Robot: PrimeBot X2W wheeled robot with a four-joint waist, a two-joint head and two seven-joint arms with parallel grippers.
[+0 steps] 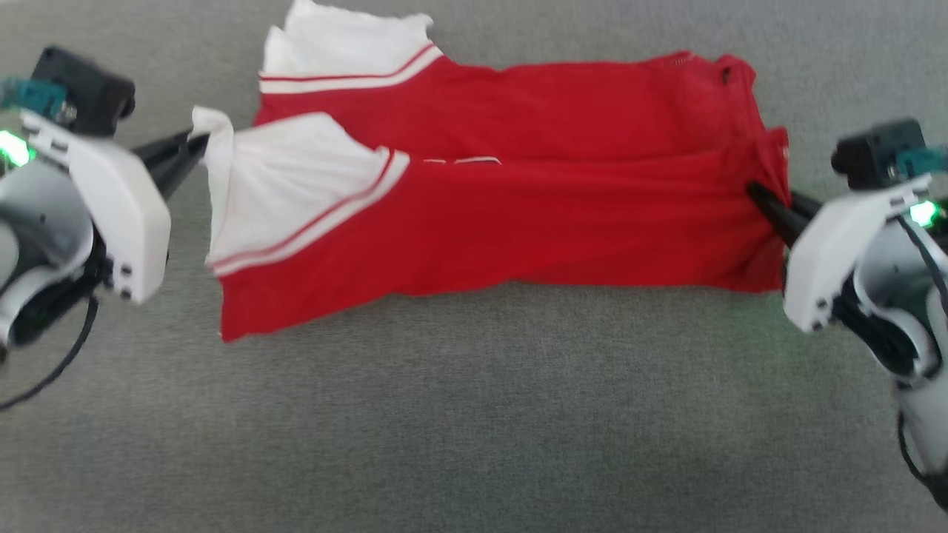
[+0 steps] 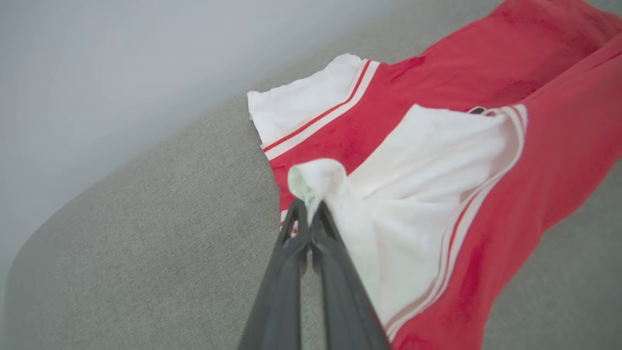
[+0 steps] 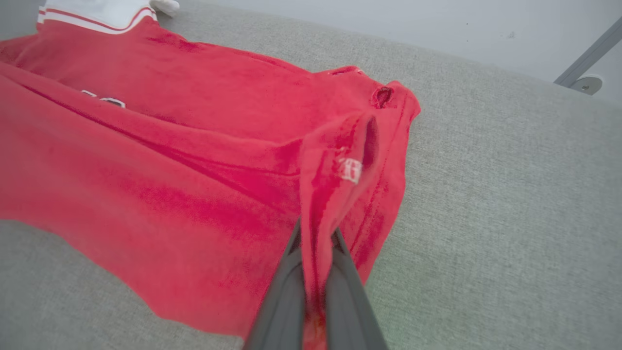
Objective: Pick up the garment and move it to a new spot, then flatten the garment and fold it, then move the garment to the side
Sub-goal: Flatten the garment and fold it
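- Item: the garment (image 1: 518,222), red with white sleeves; laid lengthwise across the grey upholstered surface (image 1: 474,414), sleeves toward the robot's left, hem end toward its right.
- Condition: near long half drawn over the far half, a lengthwise crease down the middle; chest lettering almost wholly hidden, only a sliver of white outline showing at the crease.
- Left gripper (image 1: 194,142): fingers pressed together, pinching the outer edge of the nearer white sleeve (image 1: 289,185), cloth bunched at the tips.
- Right gripper (image 1: 759,196): fingers pressed together, pinching a ridge of red cloth at the hem end.
- Near layer: stretched between the two pinches, seemingly partly raised off the surface.
- Step in hand, as judged: folding, midway through a lengthwise fold, one grip at each end.
- Next move, as judged: both ends carried across together at even tension, edge laid on edge, then release; unequal travel likely to skew the fold.
- Not yet done: shifting the folded piece to the side.
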